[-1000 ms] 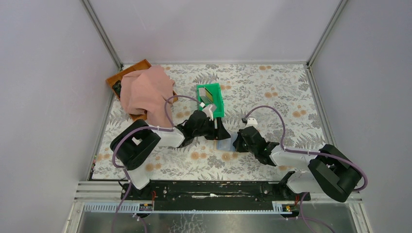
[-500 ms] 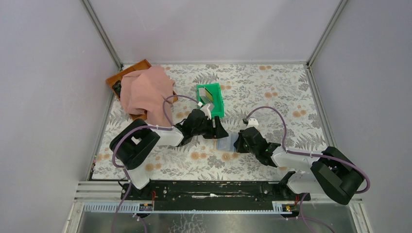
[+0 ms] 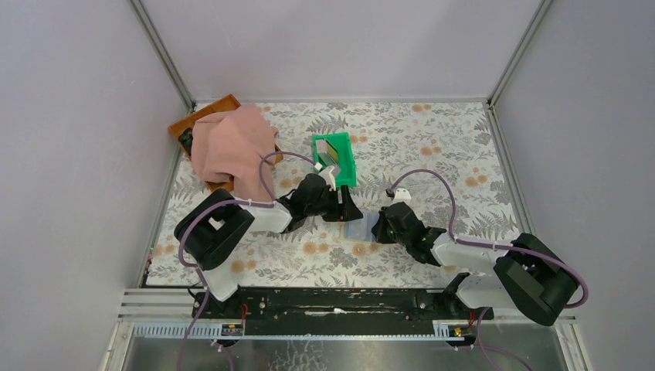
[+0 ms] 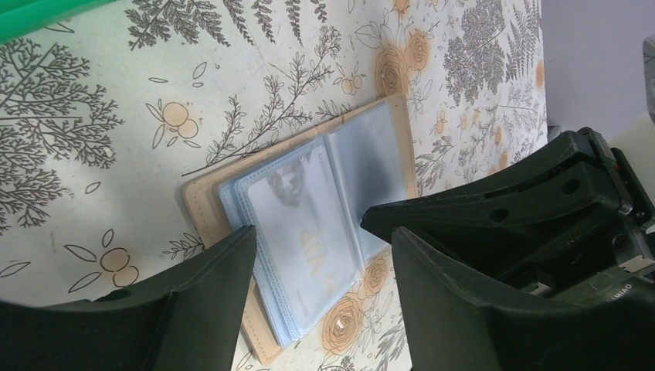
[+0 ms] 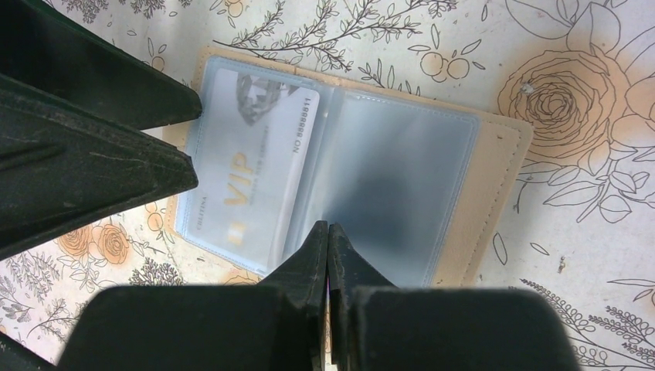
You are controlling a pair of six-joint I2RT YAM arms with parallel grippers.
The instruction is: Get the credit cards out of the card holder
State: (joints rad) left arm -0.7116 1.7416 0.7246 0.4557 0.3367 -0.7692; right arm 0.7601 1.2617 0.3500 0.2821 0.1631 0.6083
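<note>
The card holder (image 3: pixel 357 229) lies open on the floral table between the two arms, tan outside with pale blue clear sleeves (image 5: pixel 402 174). A grey card marked VIP (image 5: pixel 247 166) sits in its left sleeve and also shows in the left wrist view (image 4: pixel 309 232). My left gripper (image 4: pixel 320 239) is open, its jaws straddling the holder's card side just above it. My right gripper (image 5: pixel 328 229) is shut, its tips at the holder's fold on the near edge. A yellow card with a dark stripe (image 3: pixel 334 145) lies in the green bin.
The green plastic bin (image 3: pixel 347 164) stands just behind the left gripper. A pink cloth (image 3: pixel 228 147) covers a brown tray (image 3: pixel 202 117) at the back left. Grey walls close in the table on three sides.
The left gripper has drawn back slightly to the left from the holder. The right gripper has barely moved. The holder has stayed in place.
</note>
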